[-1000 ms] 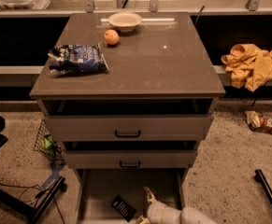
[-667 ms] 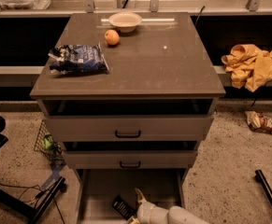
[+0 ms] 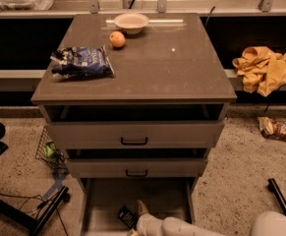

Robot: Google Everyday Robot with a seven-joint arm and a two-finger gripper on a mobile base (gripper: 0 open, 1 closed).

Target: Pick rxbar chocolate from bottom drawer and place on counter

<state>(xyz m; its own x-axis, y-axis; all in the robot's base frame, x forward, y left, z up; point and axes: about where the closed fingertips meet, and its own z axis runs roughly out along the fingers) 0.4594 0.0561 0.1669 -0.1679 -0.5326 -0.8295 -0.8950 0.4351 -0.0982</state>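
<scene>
The small flat black rectangular bar wrapper, the rxbar chocolate (image 3: 127,217), lies on the pale floor of the open bottom drawer (image 3: 157,198). This is the lowest, deepest grey-beige box, below the near edge of the grey-brown glossy tabletop (image 3: 182,68), and the bar sits left of the drawer's middle. Its long axis appears to run diagonally, from far-left to near-right.

The white-and-tan gripper (image 3: 140,211) is down inside that drawer, reaching in from the near-right on the robot's one arm. The bar lies just beside it on the left, close enough that contact cannot be ruled out. The jaws are wide open, not closed on the wrapper.

The coming move probably turns on that small leftward offset and on turning the jaws across the bar's short width.

On the tabletop, a crinkled blue-and-white snack bag (image 3: 81,62) sits by the left edge. A round orange fruit (image 3: 116,39) and a shallow white bowl (image 3: 131,21) stand toward the far edge.
</scene>
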